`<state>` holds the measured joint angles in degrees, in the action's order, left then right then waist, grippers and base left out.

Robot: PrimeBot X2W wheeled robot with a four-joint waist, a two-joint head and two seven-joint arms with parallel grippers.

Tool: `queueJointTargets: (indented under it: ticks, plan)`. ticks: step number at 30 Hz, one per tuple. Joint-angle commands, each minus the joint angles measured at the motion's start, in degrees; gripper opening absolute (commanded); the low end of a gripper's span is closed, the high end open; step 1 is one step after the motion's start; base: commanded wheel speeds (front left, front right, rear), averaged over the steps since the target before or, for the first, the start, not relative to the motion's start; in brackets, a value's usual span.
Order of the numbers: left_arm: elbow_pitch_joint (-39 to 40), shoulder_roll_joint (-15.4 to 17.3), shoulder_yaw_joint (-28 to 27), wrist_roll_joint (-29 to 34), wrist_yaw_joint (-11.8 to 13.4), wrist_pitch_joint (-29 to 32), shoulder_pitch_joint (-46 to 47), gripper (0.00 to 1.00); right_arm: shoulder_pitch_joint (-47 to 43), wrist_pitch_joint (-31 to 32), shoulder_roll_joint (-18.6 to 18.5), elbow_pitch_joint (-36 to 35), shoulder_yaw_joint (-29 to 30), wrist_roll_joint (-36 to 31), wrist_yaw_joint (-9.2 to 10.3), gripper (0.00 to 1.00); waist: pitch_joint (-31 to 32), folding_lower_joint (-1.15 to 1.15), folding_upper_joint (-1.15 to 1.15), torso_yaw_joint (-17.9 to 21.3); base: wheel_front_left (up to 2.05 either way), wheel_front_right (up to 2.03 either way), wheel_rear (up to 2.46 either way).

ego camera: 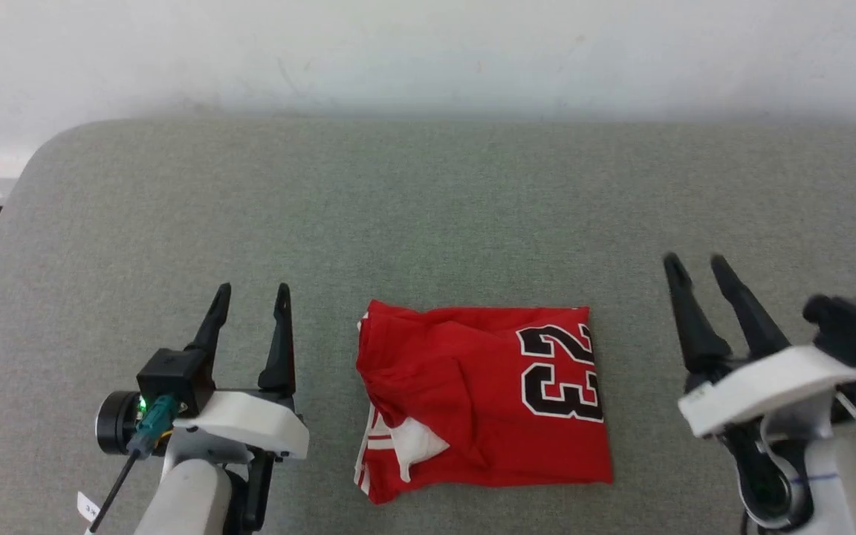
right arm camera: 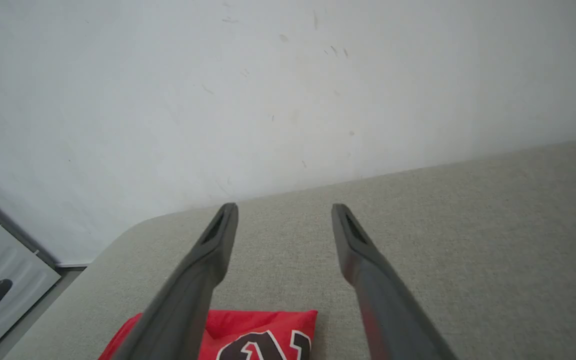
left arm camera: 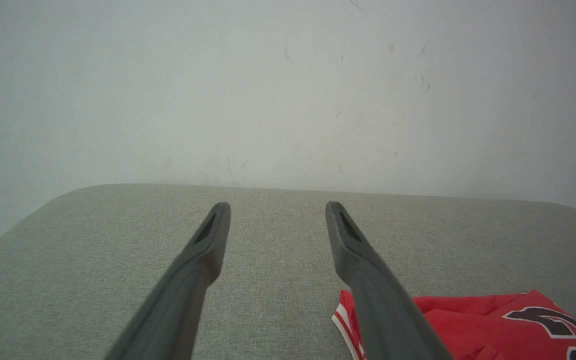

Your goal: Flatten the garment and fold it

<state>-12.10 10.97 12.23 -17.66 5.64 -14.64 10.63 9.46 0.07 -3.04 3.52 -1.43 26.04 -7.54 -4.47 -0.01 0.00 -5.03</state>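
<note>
The red garment (ego camera: 484, 401) lies folded into a rough rectangle on the grey cushioned surface (ego camera: 428, 215), near its front middle. A black white-outlined number shows on its right part, and a white sleeve with striped trim peeks out at its lower left. My left gripper (ego camera: 250, 293) stands open to the left of it, apart from the cloth. My right gripper (ego camera: 695, 262) stands open to the right, also apart. In the left wrist view the garment (left arm camera: 488, 320) shows at the lower right; in the right wrist view the garment (right arm camera: 263, 332) shows at the bottom between the fingers.
A pale wall (ego camera: 428, 52) runs behind the surface. The surface's rounded left corner (ego camera: 41, 156) drops to a floor strip. A light panel (right arm camera: 3, 280) leans at the left in the right wrist view.
</note>
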Motion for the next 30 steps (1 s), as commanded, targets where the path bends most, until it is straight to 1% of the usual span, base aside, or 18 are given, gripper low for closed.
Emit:
queueJointTargets:
  ticks: [1,5,7,10,20,24,27,28,29,30]
  plan:
    - [0.4,0.3,-0.1,-0.2,0.3,0.0,-0.5,1.0,-1.3,0.5,0.2,0.4,1.0,0.8,0.05,1.0,0.3,0.01,0.0,0.4,0.0,0.0,0.0]
    - [0.8,0.3,0.3,-0.2,0.4,0.2,-0.4,1.0,-3.9,3.6,0.2,3.7,2.8,4.3,0.05,1.0,0.0,0.01,0.0,0.2,0.0,0.0,0.0]
    - [0.9,0.2,0.6,-0.2,0.4,0.3,-0.3,1.0,-4.4,5.9,0.2,5.7,2.3,6.5,0.05,1.0,-0.1,0.01,0.0,0.0,0.0,0.0,0.0]
    - [0.8,0.1,1.0,-0.3,0.3,0.2,-0.1,1.0,-4.5,10.3,0.2,9.1,1.1,8.0,0.05,1.0,-0.3,0.01,0.0,-0.5,0.0,0.0,0.0]
    - [0.0,0.0,1.7,-0.6,0.0,0.1,0.5,1.0,0.5,24.2,0.2,18.0,-2.0,4.6,0.05,1.0,-0.9,0.01,0.0,-2.5,0.0,0.0,0.0]
    - [-0.2,-0.2,2.0,-0.6,0.0,0.1,0.7,1.0,3.4,27.6,0.2,22.1,-3.1,4.5,0.05,1.0,-1.3,0.01,0.0,-3.2,0.0,0.0,0.0]
    - [-0.6,-0.2,2.1,-0.7,-0.1,0.0,0.7,1.0,5.5,29.1,0.2,25.8,-4.0,4.6,0.05,1.0,-1.5,0.01,0.0,-3.7,0.0,0.0,0.0]
    - [-0.6,-0.3,2.2,-0.7,-0.1,0.0,0.7,1.0,6.2,29.4,0.2,26.8,-4.5,5.2,0.05,0.75,-1.5,0.01,0.0,-3.8,0.0,0.0,0.0]
    - [-0.6,-0.3,2.3,-0.7,-0.1,0.0,0.8,1.0,6.9,29.6,0.2,27.7,-5.0,5.6,0.05,0.47,-1.5,0.01,0.0,-3.9,0.0,0.0,0.0]
    - [-0.7,-0.3,2.3,-0.7,0.0,0.0,0.8,1.0,7.5,29.6,0.2,28.3,-5.7,5.6,0.05,0.35,-1.5,0.01,0.0,-3.9,0.0,0.0,0.0]
